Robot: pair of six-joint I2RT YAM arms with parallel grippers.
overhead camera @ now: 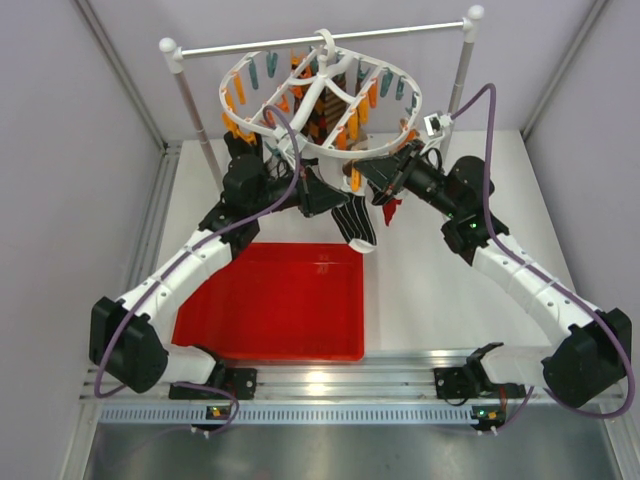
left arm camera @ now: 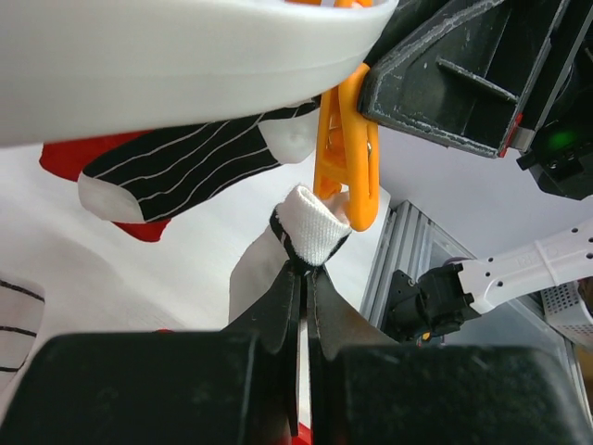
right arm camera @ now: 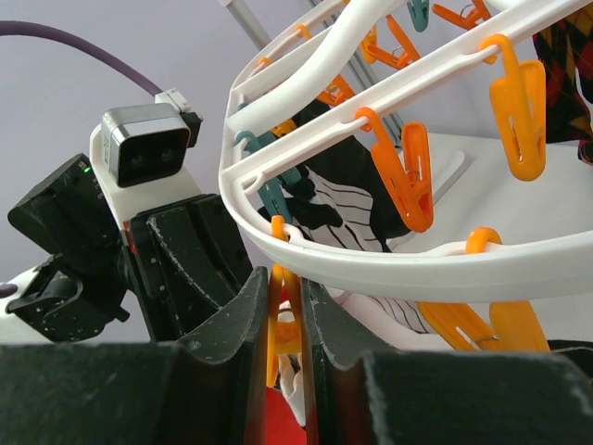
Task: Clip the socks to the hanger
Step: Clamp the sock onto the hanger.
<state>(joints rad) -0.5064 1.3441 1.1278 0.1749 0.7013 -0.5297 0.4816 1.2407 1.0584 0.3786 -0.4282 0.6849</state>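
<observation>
Two grippers (left arm camera: 304,271) (right arm camera: 285,283), perhaps four socks (overhead camera: 356,226)

Your left arm (overhead camera: 190,265) and right arm (overhead camera: 520,275) both reach forward and inward; left gripper (left arm camera: 304,271) pinched tight, right gripper (right arm camera: 283,283) nearly closed.

White counter (overhead camera: 430,290), matte, w/ grey panels on the L & R sides. Afaict the only thing lying flat on it is a red tray (overhead camera: 270,310): square-ish, shallow, left of centre, its near edge just beside the alu rail (overhead camera: 330,385) along the front. At the back, 2 grey posts (overhead camera: 200,130) stand on it, one per side, w/ a white rod (overhead camera: 320,38) across the top.
</observation>
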